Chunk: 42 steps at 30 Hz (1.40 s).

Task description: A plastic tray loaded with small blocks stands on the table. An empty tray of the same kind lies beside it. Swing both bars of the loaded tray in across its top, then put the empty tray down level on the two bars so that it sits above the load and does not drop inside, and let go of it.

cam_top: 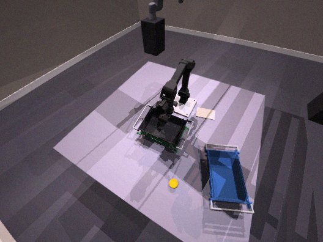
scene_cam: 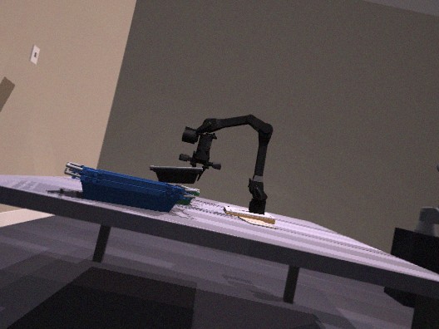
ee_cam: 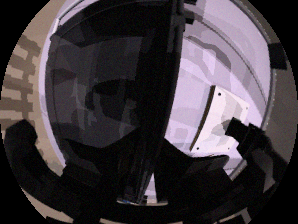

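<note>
My gripper (cam_top: pixel 164 118) (scene_cam: pixel 202 169) (ee_cam: pixel 145 131) is shut on one long wall of the black tray (cam_top: pixel 163 128) (scene_cam: pixel 178 176) (ee_cam: pixel 75 95). It holds this empty tray in the air, about level, above the green tray (cam_top: pixel 157 140) (scene_cam: pixel 185 201). The green tray stands on the table, and only strips of it show beneath the black one; its load is hidden. White wire bars (cam_top: pixel 140 117) (cam_top: pixel 189 134) show beyond both ends of the stacked outlines. I cannot tell for sure which tray they belong to, nor how the green tray's bars stand.
A blue tray (cam_top: pixel 224 180) (scene_cam: pixel 129 193), empty inside, stands at the right in the top view, its bars swung out. A yellow ball (cam_top: pixel 173 183) lies before the green tray. The white base plate (cam_top: pixel 188 107) (ee_cam: pixel 217 112) and a cream sheet (cam_top: pixel 205 113) lie near the arm's base.
</note>
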Motion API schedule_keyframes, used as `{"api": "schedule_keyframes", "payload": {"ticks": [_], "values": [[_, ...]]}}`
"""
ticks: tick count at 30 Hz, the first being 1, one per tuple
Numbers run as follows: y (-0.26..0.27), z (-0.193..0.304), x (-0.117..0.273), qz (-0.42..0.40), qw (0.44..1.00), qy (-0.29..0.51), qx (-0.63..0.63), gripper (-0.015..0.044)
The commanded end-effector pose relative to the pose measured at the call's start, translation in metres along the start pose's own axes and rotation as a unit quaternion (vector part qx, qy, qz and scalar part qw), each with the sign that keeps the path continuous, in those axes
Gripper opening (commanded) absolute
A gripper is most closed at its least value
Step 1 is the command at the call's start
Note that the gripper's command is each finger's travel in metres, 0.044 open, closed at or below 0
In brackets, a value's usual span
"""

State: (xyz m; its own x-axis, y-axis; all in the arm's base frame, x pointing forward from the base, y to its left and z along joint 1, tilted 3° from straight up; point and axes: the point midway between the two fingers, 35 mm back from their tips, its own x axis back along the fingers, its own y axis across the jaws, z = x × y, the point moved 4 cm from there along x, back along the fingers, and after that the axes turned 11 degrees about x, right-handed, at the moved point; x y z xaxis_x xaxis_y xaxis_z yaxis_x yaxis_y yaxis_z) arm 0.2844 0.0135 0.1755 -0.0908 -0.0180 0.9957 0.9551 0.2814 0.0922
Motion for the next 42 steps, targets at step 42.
{"api": "schedule_keyframes", "payload": {"ticks": [42], "values": [[-0.006, 0.001, -0.025, 0.007, 1.000, 0.001, -0.001, 0.0147]]}}
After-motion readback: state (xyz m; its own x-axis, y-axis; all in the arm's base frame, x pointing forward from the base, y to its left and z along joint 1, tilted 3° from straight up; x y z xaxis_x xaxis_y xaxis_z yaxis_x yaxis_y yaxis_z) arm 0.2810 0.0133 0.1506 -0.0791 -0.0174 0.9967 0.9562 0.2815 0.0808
